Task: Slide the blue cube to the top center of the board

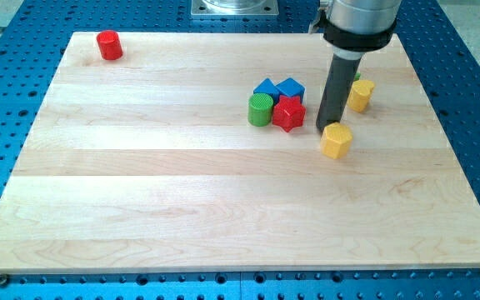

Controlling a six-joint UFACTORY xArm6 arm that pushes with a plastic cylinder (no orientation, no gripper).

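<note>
The blue cube [291,87] sits a little right of the board's centre line, in the upper part of the wooden board [140,183], packed in a tight cluster: a blue triangular block [266,87] touches it on the view's left, a red star-shaped block [288,113] lies just below it, and a green cylinder [260,109] stands beside the star.

My tip [327,129] rests on the board to the view's right of that cluster, apart from the blue cube and just above a yellow hexagonal block [336,140], which it seems to touch or nearly touch. A second yellow block [360,95] stands further right, partly behind the rod, and a red cylinder [109,45] sits alone near the top-left corner. The rod has no jaws to open or close — it is a bare pusher, holding nothing.

By my judgement the approach is in hand; the push has not begun. The next move calls for getting the tip below and right of the cube — awkward, since the red star blocks the lower face — then pushing up and left toward top centre.
</note>
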